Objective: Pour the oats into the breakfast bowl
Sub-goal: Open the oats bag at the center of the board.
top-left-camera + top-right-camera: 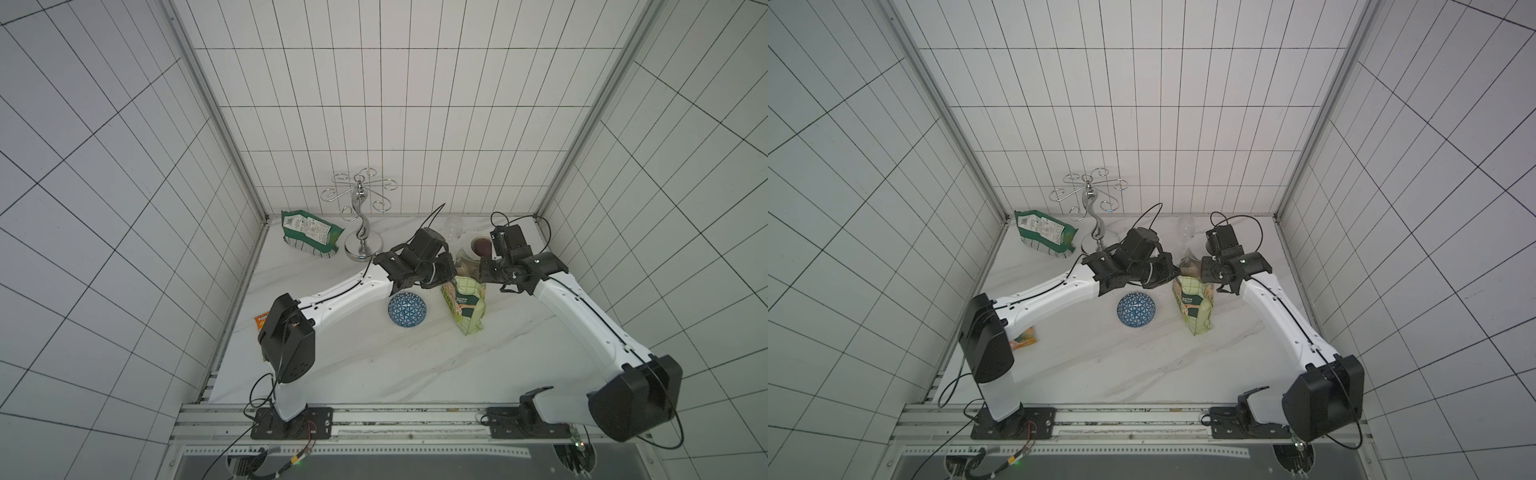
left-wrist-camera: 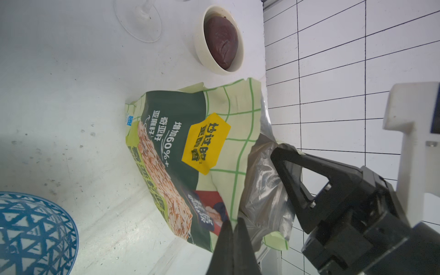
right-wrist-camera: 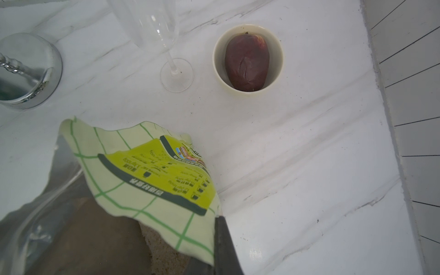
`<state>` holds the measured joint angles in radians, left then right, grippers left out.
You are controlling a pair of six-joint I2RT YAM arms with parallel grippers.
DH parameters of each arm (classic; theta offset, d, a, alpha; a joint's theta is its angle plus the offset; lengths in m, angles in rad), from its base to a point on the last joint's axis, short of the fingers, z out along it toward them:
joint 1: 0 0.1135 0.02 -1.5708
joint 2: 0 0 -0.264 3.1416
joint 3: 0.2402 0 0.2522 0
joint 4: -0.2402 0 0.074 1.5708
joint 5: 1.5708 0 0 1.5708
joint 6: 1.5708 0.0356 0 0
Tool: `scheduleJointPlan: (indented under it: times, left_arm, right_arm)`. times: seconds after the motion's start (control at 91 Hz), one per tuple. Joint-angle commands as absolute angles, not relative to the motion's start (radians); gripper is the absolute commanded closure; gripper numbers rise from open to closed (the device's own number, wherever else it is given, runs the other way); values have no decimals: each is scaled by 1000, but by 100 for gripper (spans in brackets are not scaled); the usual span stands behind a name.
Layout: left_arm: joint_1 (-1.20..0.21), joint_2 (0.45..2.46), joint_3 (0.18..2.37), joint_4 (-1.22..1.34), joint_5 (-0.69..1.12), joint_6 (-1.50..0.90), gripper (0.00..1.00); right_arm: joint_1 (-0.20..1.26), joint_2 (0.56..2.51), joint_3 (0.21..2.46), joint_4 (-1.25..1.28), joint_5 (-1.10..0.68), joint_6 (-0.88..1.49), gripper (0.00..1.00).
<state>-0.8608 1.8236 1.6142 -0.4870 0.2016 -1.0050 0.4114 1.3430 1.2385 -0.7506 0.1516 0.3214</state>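
As left gripper [image 2: 234,228] and right gripper [image 3: 218,220] pinch the light-green checkered pouch [image 2: 190,147], pouring awaits.
Its pale oat flakes [image 3: 164,252] sit inside; blue-and-white triangle-patterned bowl [image 1: 407,309] shows none.

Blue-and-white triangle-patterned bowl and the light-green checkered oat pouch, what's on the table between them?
Nothing: only bare white marble tabletop lies between the patterned bowl and the checkered pouch, seen in both top views.

The surface [image 3: 309,166] is noted as a white marble-look slab: glossy, grey-veined, faintly specked. The pouch [image 2: 226,114] is made of printed plastic film, matt outside; its lining [image 2: 264,190] is seen as crinkled silver foil. The oats [image 3: 164,252]: pale, dry, rough flakes. The breakfast bowl [image 2: 35,228]: glazed ceramic, glossy. The wine glass [image 3: 175,70]: clear, smooth. The stand base [image 3: 28,71]: polished, mirror-bright metal.
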Motion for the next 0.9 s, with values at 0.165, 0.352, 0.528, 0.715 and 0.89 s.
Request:
scheduleJointPlan:
  times: [0.165, 0.352, 0.528, 0.715, 0.89]
  left_arm:
    - [-848, 1841, 1657, -472, 190, -966, 100]
    - [-847, 1840, 1665, -480, 189, -953, 100]
    - [-843, 1851, 1686, -504, 194, -941, 100]
    - [-835, 1850, 1691, -509, 190, -933, 100]
    - [-831, 1860, 1711, -523, 193, -924, 100]
  right_arm:
    - [370, 1250, 1154, -599, 75, 344, 82]
    - [372, 1116, 1085, -589, 17, 365, 26]
    - [475, 922, 955, -604, 94, 411, 0]
    - [620, 750, 745, -510, 188, 532, 1]
    - [804, 740, 543, -339, 419, 515, 1]
